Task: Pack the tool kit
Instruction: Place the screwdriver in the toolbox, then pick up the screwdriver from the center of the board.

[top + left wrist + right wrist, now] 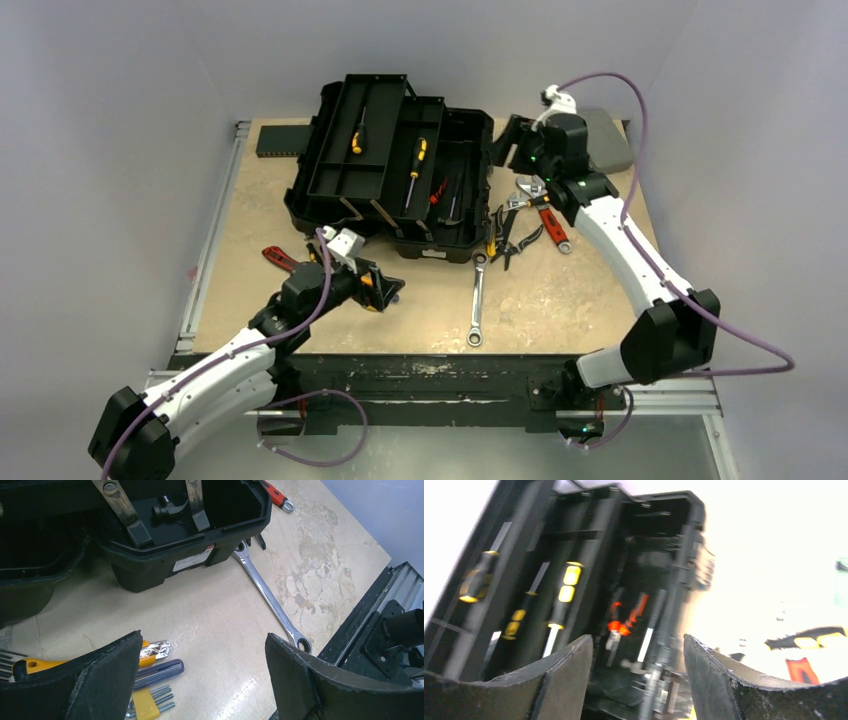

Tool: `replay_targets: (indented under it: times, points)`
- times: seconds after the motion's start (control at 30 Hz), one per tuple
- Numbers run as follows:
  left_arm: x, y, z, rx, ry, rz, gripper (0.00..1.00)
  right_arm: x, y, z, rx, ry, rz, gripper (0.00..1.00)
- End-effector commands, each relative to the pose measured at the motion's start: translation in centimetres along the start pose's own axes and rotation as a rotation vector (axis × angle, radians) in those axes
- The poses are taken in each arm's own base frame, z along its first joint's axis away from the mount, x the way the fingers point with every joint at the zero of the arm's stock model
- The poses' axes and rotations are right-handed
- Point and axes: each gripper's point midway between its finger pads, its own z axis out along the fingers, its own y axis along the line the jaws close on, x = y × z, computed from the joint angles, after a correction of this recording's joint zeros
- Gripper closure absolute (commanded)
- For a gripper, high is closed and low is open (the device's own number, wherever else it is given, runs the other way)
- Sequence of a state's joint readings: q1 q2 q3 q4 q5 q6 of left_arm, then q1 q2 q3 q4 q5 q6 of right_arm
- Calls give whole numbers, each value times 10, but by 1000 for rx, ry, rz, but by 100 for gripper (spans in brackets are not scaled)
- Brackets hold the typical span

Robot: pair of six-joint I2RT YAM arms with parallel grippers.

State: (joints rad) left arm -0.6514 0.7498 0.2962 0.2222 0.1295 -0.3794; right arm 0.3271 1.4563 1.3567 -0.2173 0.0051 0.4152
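While the left claw (203, 636) gapes wide and empty, low over the near counter (580, 290) beside one ratchet wrench (477, 300), the right arm stretches far, right claw (636, 639) less widely parted at the open toolbox (460, 215), whose trays (340, 180) hold two screwdrivers (357, 135).

The left arm (215, 375) stretches low, forward and rightward from its base. The left gripper (388, 290) points right, its fingers (100, 680) spread wide with nothing between them. The right arm (625, 245) folds at the elbow and reaches far forward and left. The right gripper (512, 143) is raised, its fingers (559, 680) parted and empty.
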Motion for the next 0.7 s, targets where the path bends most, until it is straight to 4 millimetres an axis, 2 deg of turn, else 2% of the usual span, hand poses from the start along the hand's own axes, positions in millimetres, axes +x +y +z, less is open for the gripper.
replay_targets:
  times: [0.0, 0.07, 0.2, 0.47, 0.57, 0.67]
  points:
    - [-15, -6, -1, 1, -42, -36, 11, 1, -72, -18, 168, -52, 61, 35]
    - [-18, -2, -2, -40, -32, -67, 11, 5, -97, -25, 233, -65, 89, 34]
    - [-17, 3, -3, -76, -17, -65, 11, 16, -138, -31, 400, -85, 130, 21]
    - [-5, 1, -2, -24, -31, -11, 11, 42, -184, -6, 589, -32, 171, 21]
    - [-3, -2, -3, -3, -32, -2, 11, 62, -222, -10, 806, -51, 416, 23]
    - [-3, -3, -1, 6, -31, 1, 11, 74, -235, -3, 837, -56, 532, 24]
